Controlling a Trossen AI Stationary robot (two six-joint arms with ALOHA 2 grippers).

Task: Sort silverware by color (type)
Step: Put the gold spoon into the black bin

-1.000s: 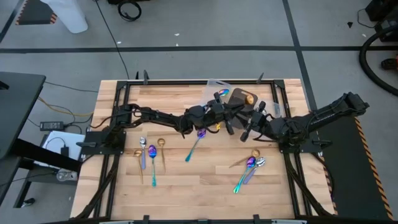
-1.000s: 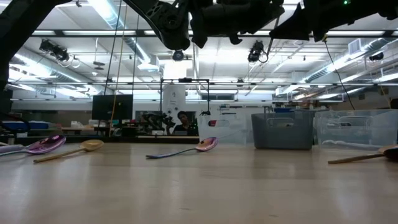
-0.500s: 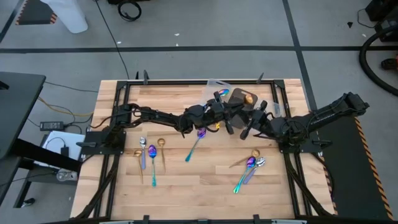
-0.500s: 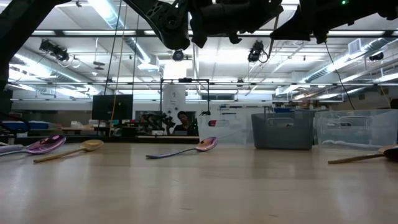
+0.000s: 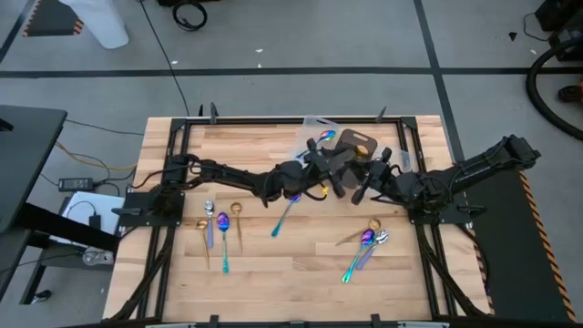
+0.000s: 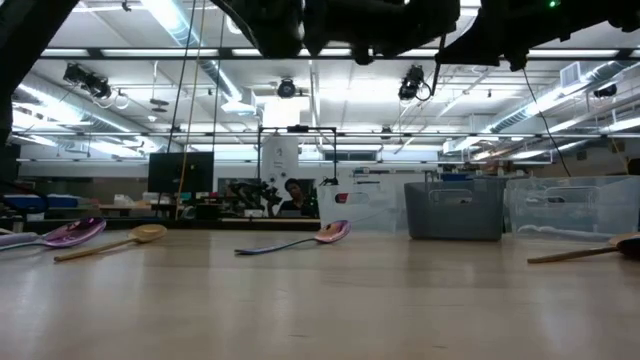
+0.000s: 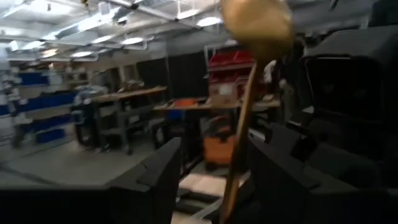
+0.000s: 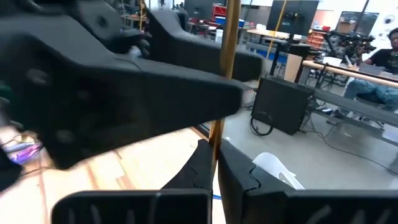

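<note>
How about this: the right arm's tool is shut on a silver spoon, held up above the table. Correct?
Not silver. The right wrist view shows the right tool shut on the handle of a gold spoon, held up above the table.

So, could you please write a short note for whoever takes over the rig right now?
Right gripper: shut on the held gold spoon by its handle, in mid-air over the table's middle.
Left gripper: open, its fingers either side of that same spoon.
Done: one iridescent spoon apparently in the clear tray.
Left: the left group of four spoons, the centre iridescent spoon, and the right cluster of three.
</note>
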